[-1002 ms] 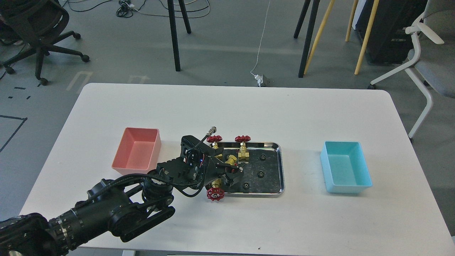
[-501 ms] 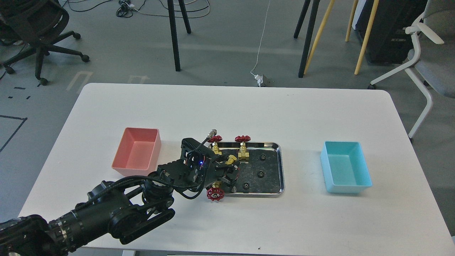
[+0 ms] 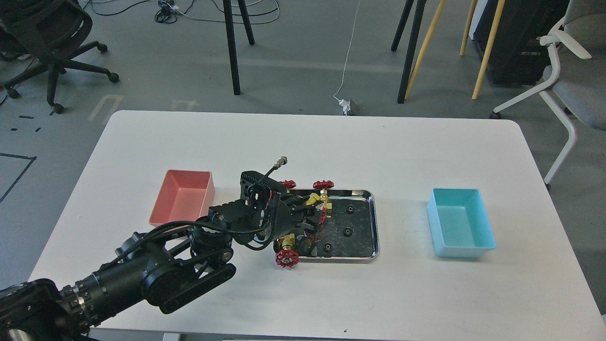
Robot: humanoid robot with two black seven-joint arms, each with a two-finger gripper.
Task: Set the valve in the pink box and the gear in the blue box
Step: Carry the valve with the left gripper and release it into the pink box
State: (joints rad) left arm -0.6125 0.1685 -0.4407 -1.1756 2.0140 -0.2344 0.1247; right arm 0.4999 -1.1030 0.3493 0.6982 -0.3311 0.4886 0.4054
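My left gripper [image 3: 310,214] is over the left part of the steel tray [image 3: 375,227], shut on a valve [image 3: 312,199] and holding it tilted a little above the tray floor. The valve's red handwheel shows just right of the fingers. Another valve [image 3: 287,255] lies at the tray's front left corner. Two more stand at the back, one [image 3: 324,192] in clear view and one [image 3: 287,183] partly hidden by my wrist. Three black gears [image 3: 350,209] [image 3: 347,231] [image 3: 326,246] lie in the tray. The pink box [image 3: 182,203] is left of my gripper and the blue box [image 3: 459,222] is far right; both are empty.
The white table [image 3: 303,147] carries only the tray and the two boxes. My left forearm [image 3: 156,274] crosses the table's front left. Chairs and stand legs are on the floor beyond the far edge.
My left gripper closed on the lying valve and raised it up and slightly back; its red handwheel now shows. The other valves and the gears have not moved.
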